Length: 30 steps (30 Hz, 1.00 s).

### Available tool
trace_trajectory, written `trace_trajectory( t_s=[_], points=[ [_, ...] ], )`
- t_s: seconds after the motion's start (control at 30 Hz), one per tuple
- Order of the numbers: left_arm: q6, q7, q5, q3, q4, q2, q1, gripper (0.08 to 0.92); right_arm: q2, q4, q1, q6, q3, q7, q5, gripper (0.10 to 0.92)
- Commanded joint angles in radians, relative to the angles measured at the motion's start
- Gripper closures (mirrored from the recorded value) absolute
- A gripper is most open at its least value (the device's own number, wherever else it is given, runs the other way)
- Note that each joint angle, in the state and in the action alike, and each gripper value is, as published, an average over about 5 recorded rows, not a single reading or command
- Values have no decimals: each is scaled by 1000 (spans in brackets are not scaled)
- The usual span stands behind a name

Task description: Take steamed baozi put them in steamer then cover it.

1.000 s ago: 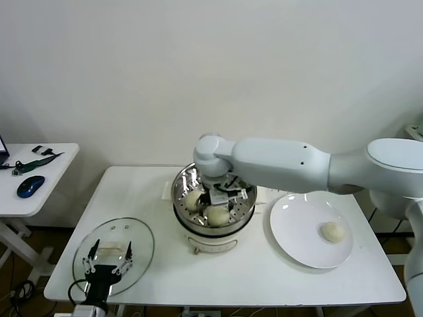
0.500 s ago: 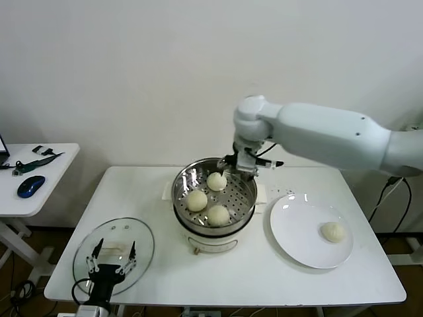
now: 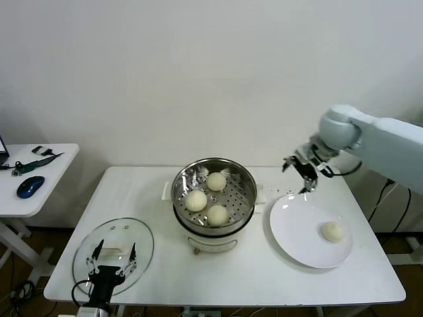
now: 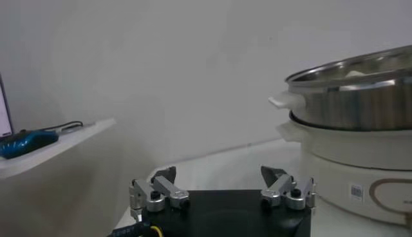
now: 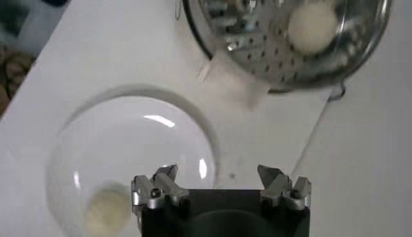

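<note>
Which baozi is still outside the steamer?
The baozi lying alone on the white plate, right of the steamer. The other three already sit on the steamer's perforated floor. The right gripper hangs open above the plate's far edge.

- A white table is carrying everything.
- The steamer is standing at its middle.
- A white plate is lying right.
- The glass cover is lying left, seemingly flat.
</note>
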Motion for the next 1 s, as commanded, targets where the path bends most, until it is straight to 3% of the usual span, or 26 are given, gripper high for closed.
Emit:
trace_trajectory(
  t_s=[0.03,0.33,1.0],
  points=[
    [1,-6,-3,-3,6,4,-7,177,-171,-125,-437,-67,365,-28,-74,203],
    [3,-7,-7,-12,9,-1,-14,177,-120,-282,-547,3,456,-35,-215,203],
    [-5,-14,-6,-33,23,-4,2,177,47,-388,-554,-5,423,-17,-224,203]
  ],
)
